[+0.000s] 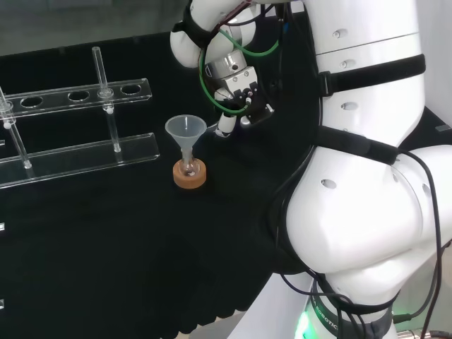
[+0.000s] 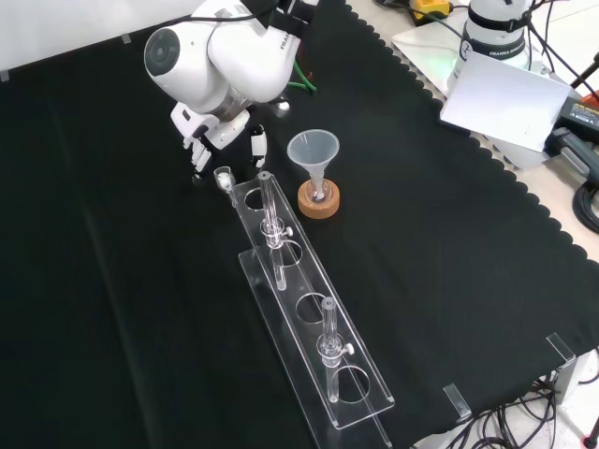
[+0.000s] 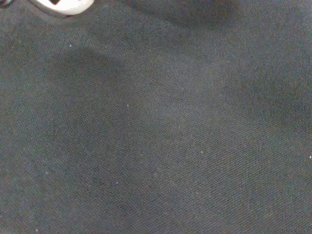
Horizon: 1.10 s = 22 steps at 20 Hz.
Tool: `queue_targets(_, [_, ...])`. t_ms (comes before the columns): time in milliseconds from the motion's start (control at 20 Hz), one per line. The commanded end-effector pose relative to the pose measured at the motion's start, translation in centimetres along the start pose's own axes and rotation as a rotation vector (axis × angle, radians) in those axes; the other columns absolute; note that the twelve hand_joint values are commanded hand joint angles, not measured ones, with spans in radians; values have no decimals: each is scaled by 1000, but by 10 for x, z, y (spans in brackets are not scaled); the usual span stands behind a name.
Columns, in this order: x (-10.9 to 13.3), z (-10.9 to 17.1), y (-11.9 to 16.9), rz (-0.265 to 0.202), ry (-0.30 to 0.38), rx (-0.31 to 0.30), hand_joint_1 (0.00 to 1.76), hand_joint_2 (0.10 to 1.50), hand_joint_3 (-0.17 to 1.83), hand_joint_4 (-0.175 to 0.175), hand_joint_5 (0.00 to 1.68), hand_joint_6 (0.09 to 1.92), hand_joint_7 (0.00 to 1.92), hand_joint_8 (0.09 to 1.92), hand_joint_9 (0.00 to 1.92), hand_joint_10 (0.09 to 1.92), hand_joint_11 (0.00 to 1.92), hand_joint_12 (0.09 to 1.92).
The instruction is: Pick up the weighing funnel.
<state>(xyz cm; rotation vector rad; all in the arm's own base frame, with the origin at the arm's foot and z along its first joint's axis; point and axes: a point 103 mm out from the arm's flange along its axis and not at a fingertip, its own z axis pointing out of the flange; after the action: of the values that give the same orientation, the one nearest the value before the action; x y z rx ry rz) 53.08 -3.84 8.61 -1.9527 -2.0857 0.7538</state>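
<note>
Front view, near to far: long clear plastic rack on black cloth. At its far end lay the small clear weighing funnel, almost touching it. Right of that stood the cone-shaped clear funnel.

Risk: closing fingers may strike the rack or skid the piece away.

The black-and-white hand hung just above, fingers down and spread, apparently holding nothing.

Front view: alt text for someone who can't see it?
A black and white robot hand hangs over black cloth beside a small clear piece. Nearby stand a clear cone-shaped funnel above a cork ring and a clear tube rack.
</note>
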Motion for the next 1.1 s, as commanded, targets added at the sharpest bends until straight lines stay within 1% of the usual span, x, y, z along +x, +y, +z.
queue_targets(50, [1, 0, 0, 2, -7, 0, 799, 664, 491, -35, 538, 610, 466, 728, 740, 552, 453, 1294])
queue_targets(200, [-2, 2, 2, 4, -1, 3, 800, 663, 496, -35, 538, 642, 469, 728, 745, 551, 458, 1291])
queue_targets(300, [1, 1, 2, 10, -10, 5, 801, 663, 499, -35, 540, 656, 472, 728, 748, 551, 460, 1290])
queue_targets(800, [2, 3, 6, 16, -7, 12, 801, 669, 507, -34, 571, 689, 483, 731, 759, 553, 471, 1290])
queue_targets(950, [2, 4, 7, 17, -6, 16, 800, 672, 510, -29, 610, 710, 486, 732, 763, 554, 477, 1289])
queue_targets(1100, [-1, 5, 10, 15, 2, 20, 800, 677, 514, -20, 686, 748, 495, 735, 772, 555, 486, 1288])
